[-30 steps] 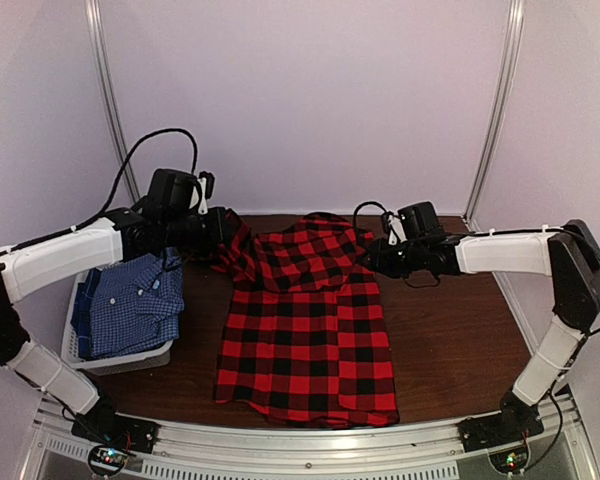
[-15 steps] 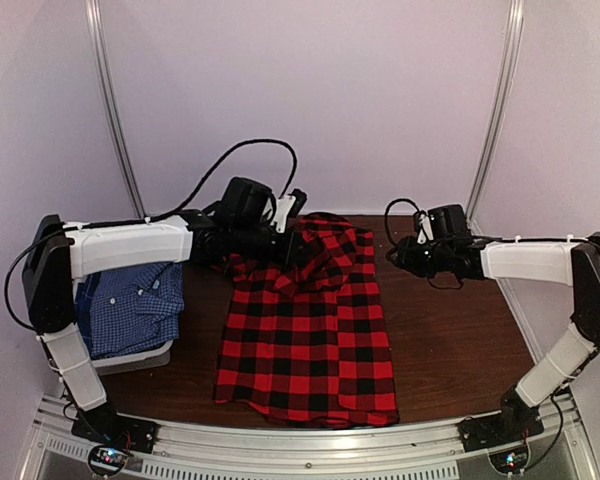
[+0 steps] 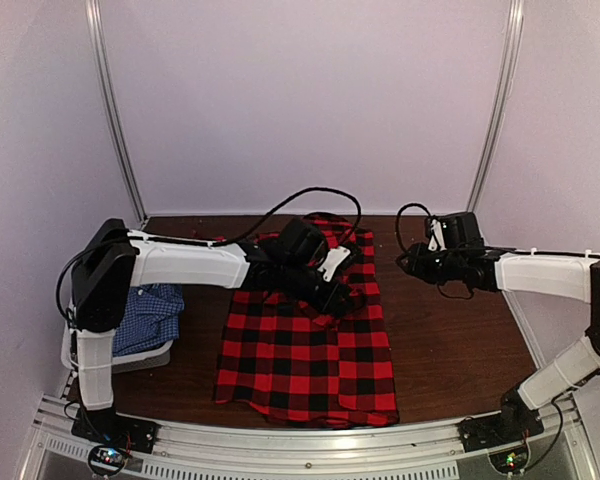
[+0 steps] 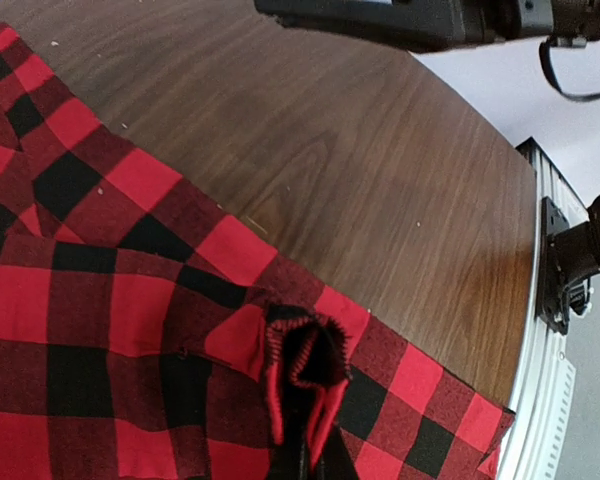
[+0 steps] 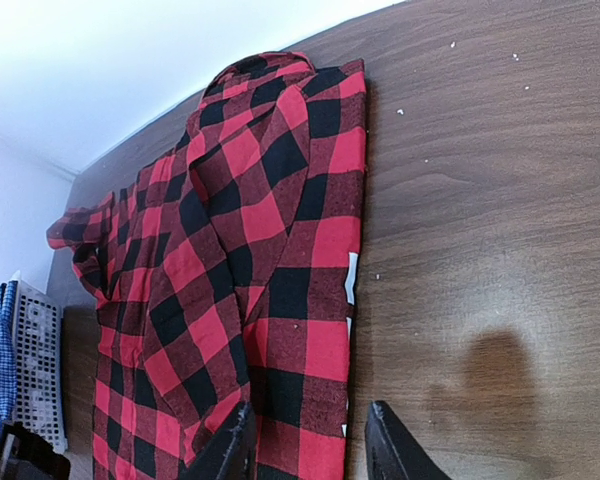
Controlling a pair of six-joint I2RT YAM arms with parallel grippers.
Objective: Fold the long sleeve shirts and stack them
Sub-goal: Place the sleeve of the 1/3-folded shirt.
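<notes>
The red-and-black plaid shirt [image 3: 305, 350] lies flat in the middle of the brown table, collar at the far end. My left gripper [image 3: 338, 292] reaches across its upper part and is shut on a bunched fold of the plaid cloth [image 4: 305, 345], held just above the shirt's right edge; the cloth hides the fingertips. My right gripper [image 3: 402, 262] is open and empty, just right of the shirt's upper right edge; in the right wrist view [image 5: 310, 450] its jaws straddle that edge [image 5: 345, 300]. The blue-and-white check shirt [image 3: 150, 315] lies in the basket at the left.
The pale grey basket [image 3: 80, 350] stands at the table's left edge and also shows in the right wrist view [image 5: 35, 350]. Bare brown table [image 3: 450, 330] lies right of the plaid shirt. A metal rail [image 3: 310, 440] runs along the near edge.
My left arm has swung from the shirt's far left across to its right side, carrying the plaid cloth over. My right gripper has drawn back rightward off the shirt.
</notes>
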